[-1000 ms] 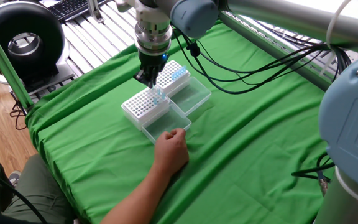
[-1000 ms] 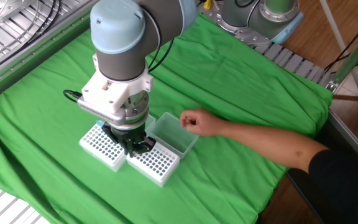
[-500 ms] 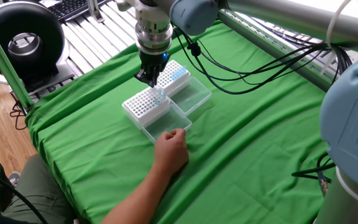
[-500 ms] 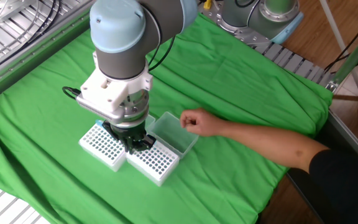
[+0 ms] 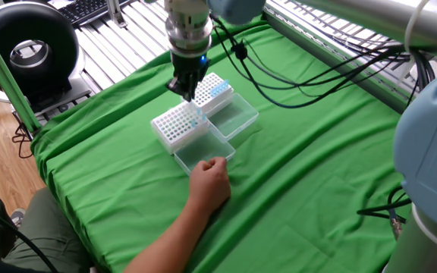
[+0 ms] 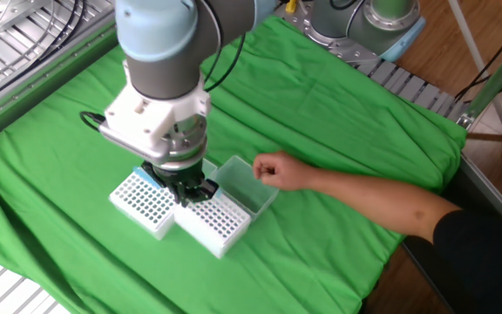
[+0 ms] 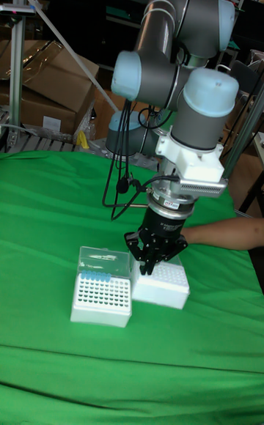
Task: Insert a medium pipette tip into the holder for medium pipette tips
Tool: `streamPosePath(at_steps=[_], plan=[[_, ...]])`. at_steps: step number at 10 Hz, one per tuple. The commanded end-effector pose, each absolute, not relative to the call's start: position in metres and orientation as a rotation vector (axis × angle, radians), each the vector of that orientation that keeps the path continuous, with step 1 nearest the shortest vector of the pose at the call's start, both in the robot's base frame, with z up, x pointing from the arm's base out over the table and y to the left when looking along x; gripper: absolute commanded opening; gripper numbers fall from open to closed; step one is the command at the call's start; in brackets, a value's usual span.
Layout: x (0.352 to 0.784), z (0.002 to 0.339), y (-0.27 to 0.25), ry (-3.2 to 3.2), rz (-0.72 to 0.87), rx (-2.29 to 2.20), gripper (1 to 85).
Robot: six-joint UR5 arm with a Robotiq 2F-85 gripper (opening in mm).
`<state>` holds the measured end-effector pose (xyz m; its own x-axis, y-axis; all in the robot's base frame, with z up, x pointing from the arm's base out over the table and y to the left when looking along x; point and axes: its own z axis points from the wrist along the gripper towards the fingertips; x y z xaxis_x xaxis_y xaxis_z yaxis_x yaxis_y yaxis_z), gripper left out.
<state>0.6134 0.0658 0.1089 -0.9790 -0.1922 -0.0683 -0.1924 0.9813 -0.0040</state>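
Looking at the holder for medium pipette tips point(image 5: 179, 125), we took it to be the white rack sitting just below our gripper point(image 5: 187, 89), its top a grid of small holes with a few pale blue tips near the edge closest to the fingers. Its clear lid point(image 5: 203, 152) lay hinged open and flat on the green cloth point(image 5: 294, 174), on the side away from the fingers, which left the holes free from above. A second rack point(image 5: 212, 89) of the same kind stood touching it, behind the fingers in one fixed view, with a row of blue tips and its own lid point(image 5: 240, 115) open.

We held the gripper pointing straight down over the seam between the two racks, apart from both, presumably so a tip could go in vertically. Our fingers point(image 7: 154, 249) appeared close together; whether they clamped a tip we could not tell, since nothing clear showed between them.

A person's hand point(image 5: 209, 180) rested on the cloth beside the open lid, likely steadying the rack.
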Motion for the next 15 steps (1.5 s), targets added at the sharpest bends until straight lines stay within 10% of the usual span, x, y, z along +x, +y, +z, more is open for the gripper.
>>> streamPosePath(at_steps=[1, 15], plan=[[0.617, 0.129, 0.068, 3.055, 0.042, -0.299, 1.0], [0.619, 0.126, 0.021, 2.976, -0.088, -0.483, 1.0]])
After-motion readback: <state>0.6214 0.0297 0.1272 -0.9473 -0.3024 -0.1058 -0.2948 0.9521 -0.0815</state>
